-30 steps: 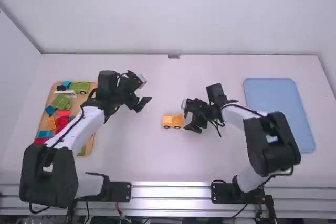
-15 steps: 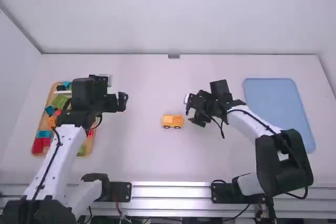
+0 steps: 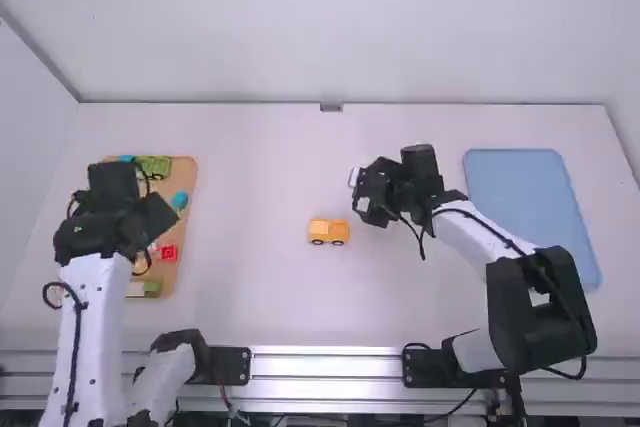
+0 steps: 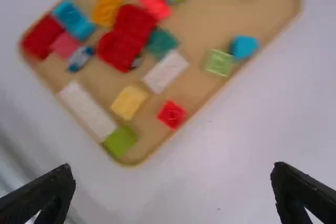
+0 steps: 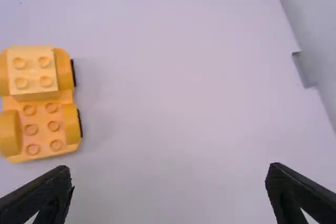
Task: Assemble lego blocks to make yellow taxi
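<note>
Okay, one yellow toy car (image 3: 328,231).

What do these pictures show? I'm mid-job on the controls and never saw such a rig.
Two robot arms stand at a white table. The high view looks down from above and behind them; each wrist view comes from that arm's own camera. The left pincer is near a tan tray of mixed toy bricks. The right pincer is near an orange toy car base with a yellow brick on it. A blue tray lies far right. Both pincers are open, holding nothing.
</note>
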`<state>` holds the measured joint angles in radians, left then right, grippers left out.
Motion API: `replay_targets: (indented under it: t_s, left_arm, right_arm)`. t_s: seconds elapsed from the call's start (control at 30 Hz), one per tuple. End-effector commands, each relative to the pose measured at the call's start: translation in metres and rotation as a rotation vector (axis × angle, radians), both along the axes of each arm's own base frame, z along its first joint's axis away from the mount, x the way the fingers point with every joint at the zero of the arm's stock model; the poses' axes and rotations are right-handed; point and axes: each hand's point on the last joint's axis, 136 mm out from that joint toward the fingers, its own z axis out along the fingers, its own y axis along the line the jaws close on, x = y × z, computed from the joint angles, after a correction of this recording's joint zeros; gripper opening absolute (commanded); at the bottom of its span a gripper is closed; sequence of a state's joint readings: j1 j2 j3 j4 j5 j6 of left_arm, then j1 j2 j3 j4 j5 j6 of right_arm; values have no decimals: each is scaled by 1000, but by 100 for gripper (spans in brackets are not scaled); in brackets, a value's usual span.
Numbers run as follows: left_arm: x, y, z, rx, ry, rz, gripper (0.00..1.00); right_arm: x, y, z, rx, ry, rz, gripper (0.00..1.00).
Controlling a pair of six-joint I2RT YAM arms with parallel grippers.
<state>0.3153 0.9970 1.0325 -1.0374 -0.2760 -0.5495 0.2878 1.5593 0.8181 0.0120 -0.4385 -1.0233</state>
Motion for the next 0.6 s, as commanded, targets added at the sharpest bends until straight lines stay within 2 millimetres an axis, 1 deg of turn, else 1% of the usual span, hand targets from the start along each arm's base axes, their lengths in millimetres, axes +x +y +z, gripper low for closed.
replay_targets:
  t_s: [0.0,0.13,0.2,0.27,0.37,0.4,0.5,0.53,0.57]
  left_arm:
    - [-13,19,5,-24,9,147,99]
    - [-23,24,-5,-160,85,132,99]
    - [-25,27,-9,-196,108,128,99]
    - [-31,39,-17,-243,164,152,98]
    - [-34,55,-25,-243,222,129,99]
    - [-34,60,-27,-239,242,106,99]
    - [-24,77,-45,-239,335,-78,99]
    - [-24,77,-45,-239,335,-78,99]
    - [-15,78,-57,-267,360,-164,99]
  right_arm:
    - [6,1,13,16,-40,0,98]
    - [14,-4,18,24,-68,-18,98]
    - [17,-6,20,26,-77,-25,98]
    - [20,-10,21,29,-88,-35,98]
    - [23,-13,23,32,-99,-44,98]
    - [24,-13,24,32,-102,-47,98]
    - [25,-14,24,33,-105,-49,98]
    - [25,-14,24,33,-105,-49,98]
    - [26,-14,25,35,-108,-49,98]
